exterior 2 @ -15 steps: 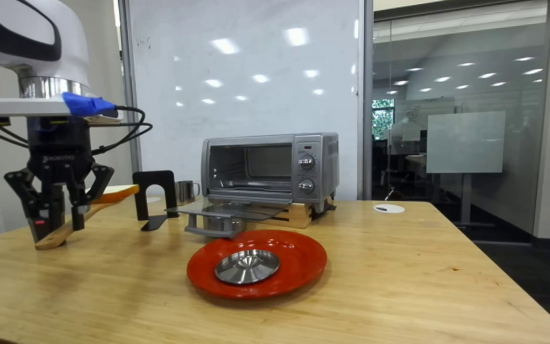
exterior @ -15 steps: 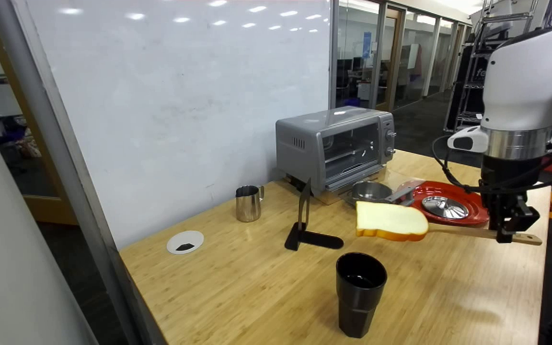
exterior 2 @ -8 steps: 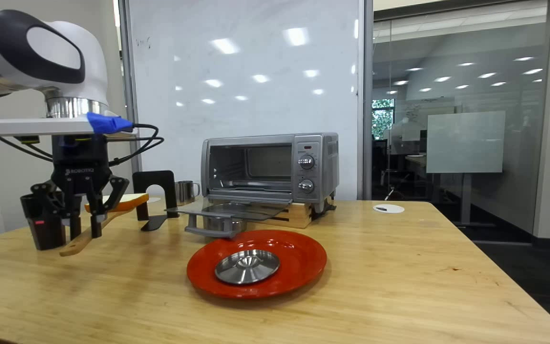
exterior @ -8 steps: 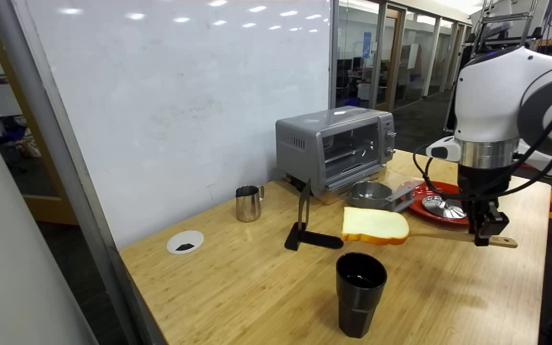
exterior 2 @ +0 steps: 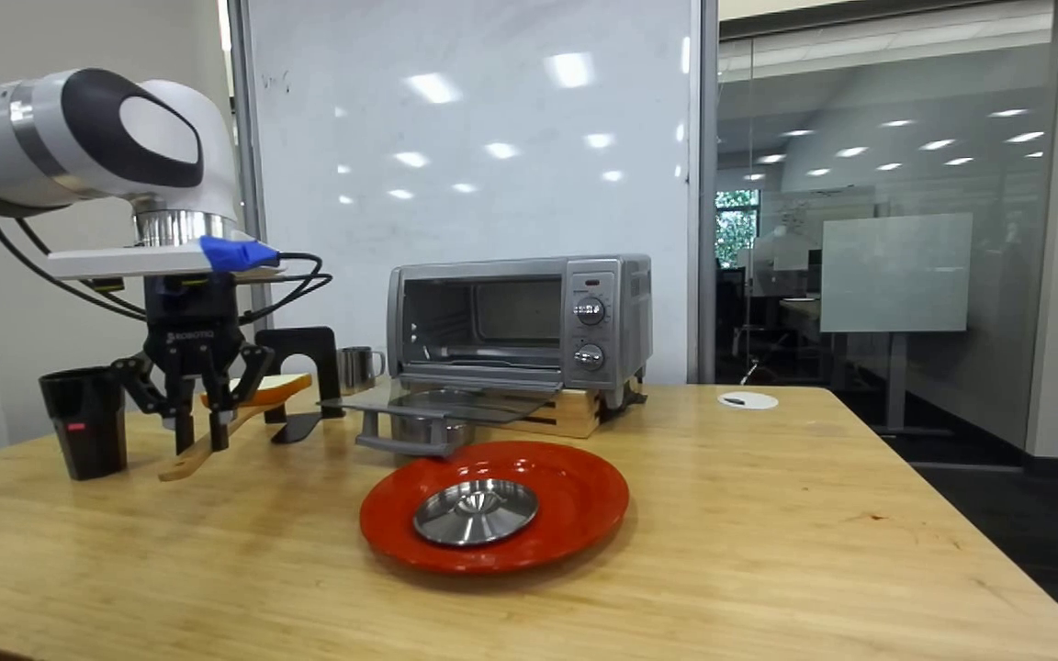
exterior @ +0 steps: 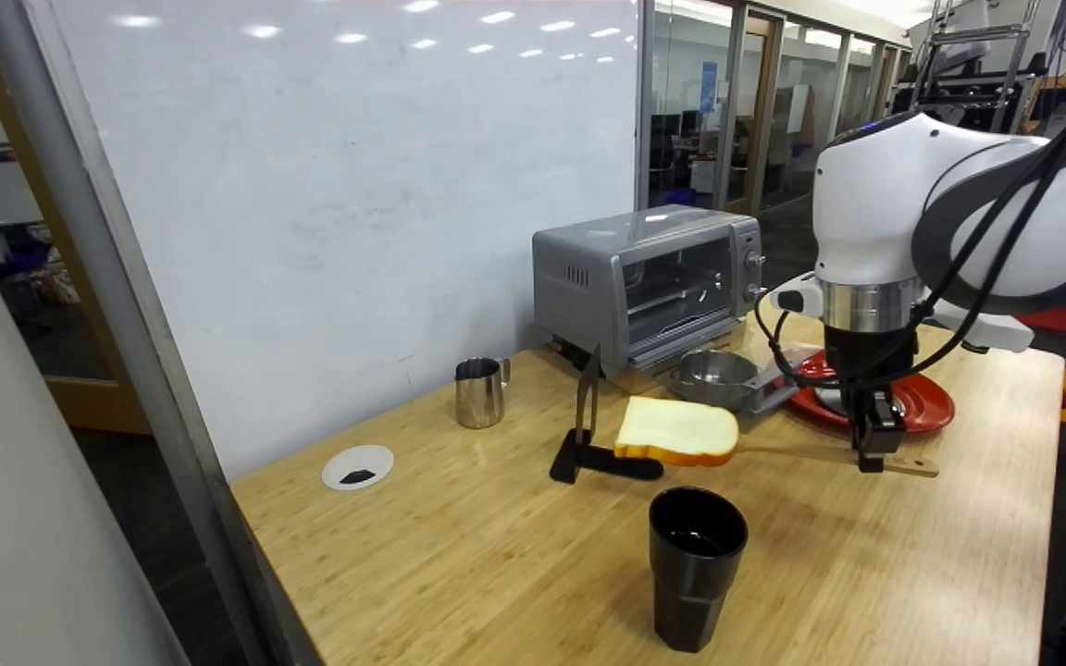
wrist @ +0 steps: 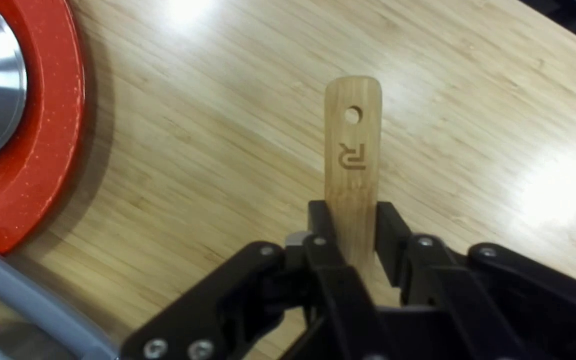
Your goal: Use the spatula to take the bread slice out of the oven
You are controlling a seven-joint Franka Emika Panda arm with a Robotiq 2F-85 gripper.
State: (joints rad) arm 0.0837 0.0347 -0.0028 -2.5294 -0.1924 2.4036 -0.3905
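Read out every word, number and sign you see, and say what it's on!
"ROBOTIQ" on the gripper.
A brown mark, partly like a turned "R", on the spatula; I can't tell what it says.
Too small or blurred to read: tiny marks on the oven, scribbles on the whiteboard and far board, anything on the blue poster.
I can read no numbers.

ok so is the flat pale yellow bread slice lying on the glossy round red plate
No, in an exterior view the bread slice rests on the light-wood spatula, apart from the red plate.
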